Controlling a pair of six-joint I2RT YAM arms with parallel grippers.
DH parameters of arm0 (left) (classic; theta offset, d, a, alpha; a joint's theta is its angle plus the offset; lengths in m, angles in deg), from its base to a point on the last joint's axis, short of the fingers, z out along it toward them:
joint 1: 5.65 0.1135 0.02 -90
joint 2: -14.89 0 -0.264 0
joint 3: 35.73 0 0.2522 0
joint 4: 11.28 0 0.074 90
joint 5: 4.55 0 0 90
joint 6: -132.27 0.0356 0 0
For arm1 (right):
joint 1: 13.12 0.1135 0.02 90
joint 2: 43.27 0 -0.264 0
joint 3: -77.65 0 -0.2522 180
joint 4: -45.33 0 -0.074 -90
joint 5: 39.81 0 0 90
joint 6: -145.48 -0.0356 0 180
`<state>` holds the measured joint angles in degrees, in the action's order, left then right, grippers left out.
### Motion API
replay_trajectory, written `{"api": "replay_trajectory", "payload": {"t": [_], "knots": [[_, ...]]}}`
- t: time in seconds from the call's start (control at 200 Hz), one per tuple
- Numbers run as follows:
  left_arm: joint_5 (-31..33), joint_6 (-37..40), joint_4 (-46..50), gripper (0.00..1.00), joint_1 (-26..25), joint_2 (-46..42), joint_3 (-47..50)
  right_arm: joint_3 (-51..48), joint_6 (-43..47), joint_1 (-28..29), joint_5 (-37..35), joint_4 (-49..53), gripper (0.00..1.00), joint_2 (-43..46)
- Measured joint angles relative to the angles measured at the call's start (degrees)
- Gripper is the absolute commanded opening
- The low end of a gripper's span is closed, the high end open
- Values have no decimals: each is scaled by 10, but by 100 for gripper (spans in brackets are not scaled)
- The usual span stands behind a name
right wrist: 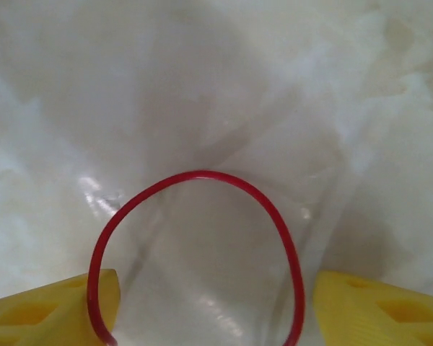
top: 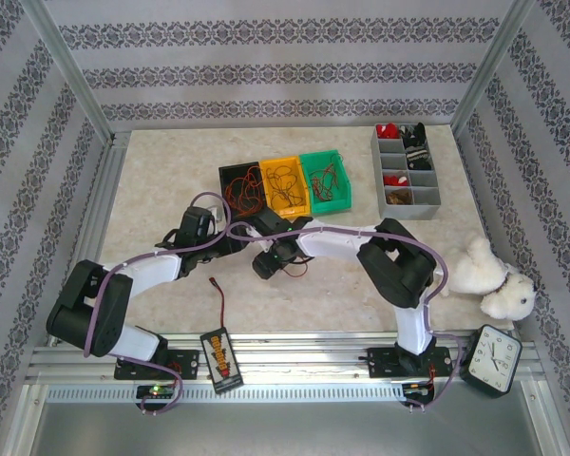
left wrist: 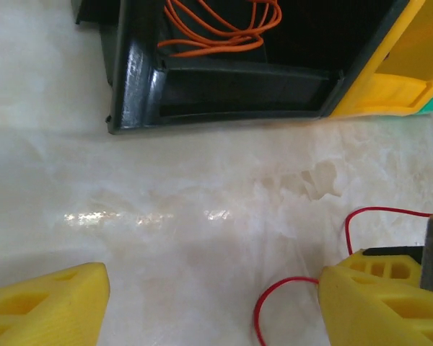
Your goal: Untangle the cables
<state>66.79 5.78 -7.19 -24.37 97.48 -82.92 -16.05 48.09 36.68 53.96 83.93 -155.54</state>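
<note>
- Right wrist view puts a red wire (right wrist: 195,176) arching over the table (right wrist: 202,72) between the yellow fingers (right wrist: 43,310) of your right gripper (right wrist: 209,317). The jaws are apart with nothing clamped, and one leg of the loop runs down against the inner edge of the left-hand finger.
- Left wrist view has your left gripper (left wrist: 209,310) spread wide too, holding nothing. A red strand (left wrist: 263,310) curls just beside one finger, and I cannot tell whether it is the same wire.
- Other cables sit in the bins. An orange cable (left wrist: 224,29) is coiled in the black bin (left wrist: 137,79), and the top view has more loops in the yellow bin (top: 285,185) and green bin (top: 325,180).
- First risk: the wire is thin and stands up off a glossy surface. Closing may pinch air, or trap both legs of the loop at once, which would tighten it rather than free it.
- Second risk: it looks springy, so a half-grip could let it flick away as you lift.
- Third risk: both wrists crowd together in front of the bins — a sideways pull by either could knock the other or snag a purple arm cable (top: 206,197).
- Watch the black bin as well — its front wall stands near your left gripper, and a careless reach could shove it.
</note>
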Motion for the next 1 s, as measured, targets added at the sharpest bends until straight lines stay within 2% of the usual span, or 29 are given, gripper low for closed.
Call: {"api": "replay_trajectory", "payload": {"t": [0.09,0.19,0.3,0.435,0.61,0.804,0.999], "knots": [[11,0,1,77,0,-3,0,0,2,4,-18,1,13,-1],[16,0,2,76,0,-4,-1,0,2,5,-24,-1,2,0],[16,0,2,75,0,-3,-5,-5,3,3,-25,-2,2,20],[16,0,2,75,0,3,-15,-8,-1,-12,-3,-5,3,88],[16,0,2,74,0,25,-17,20,-28,-83,69,-23,4,168],[13,-8,1,74,0,45,-17,91,-62,-172,149,-42,5,165],[12,-13,-1,74,0,47,-17,178,-79,-235,201,-52,5,112]]}}
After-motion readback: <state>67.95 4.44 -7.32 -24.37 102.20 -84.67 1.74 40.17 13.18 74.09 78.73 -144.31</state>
